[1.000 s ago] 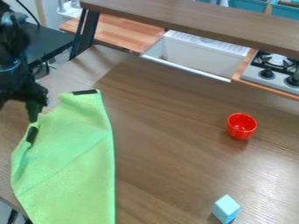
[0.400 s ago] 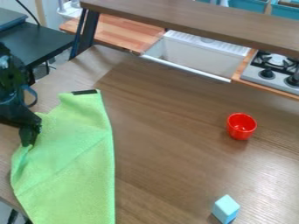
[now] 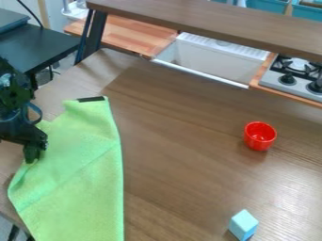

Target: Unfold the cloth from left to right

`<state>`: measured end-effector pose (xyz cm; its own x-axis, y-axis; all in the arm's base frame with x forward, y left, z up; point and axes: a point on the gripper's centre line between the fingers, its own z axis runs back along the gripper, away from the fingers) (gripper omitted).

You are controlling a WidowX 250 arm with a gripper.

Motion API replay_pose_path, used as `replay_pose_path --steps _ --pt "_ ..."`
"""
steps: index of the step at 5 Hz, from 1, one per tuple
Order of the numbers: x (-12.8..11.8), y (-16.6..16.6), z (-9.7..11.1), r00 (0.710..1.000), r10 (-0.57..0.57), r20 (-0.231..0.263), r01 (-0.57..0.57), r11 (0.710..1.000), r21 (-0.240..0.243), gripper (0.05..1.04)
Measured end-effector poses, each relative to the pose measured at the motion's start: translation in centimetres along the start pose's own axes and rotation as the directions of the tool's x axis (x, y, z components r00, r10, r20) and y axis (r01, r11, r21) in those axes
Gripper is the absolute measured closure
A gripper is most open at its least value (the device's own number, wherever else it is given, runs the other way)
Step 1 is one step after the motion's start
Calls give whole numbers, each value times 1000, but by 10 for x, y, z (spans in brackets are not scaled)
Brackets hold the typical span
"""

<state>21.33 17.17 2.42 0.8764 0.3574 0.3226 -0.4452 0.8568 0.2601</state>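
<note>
Looks like the grab step, gripper at the left edge of the cloth, can't tell if it's clamped, so next secure it, lift and sweep right.

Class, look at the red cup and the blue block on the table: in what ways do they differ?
The cup is red, while the block is light blue. The cup is round and hollow, whereas the block has flat faces and straight edges. Both rest on the wooden tabletop.
</note>
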Motion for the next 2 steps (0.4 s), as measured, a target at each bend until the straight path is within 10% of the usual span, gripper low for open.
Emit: replay_pose_path --steps 2 --pt "5 -7 14 998 51 -37 -53 996 -67 83"
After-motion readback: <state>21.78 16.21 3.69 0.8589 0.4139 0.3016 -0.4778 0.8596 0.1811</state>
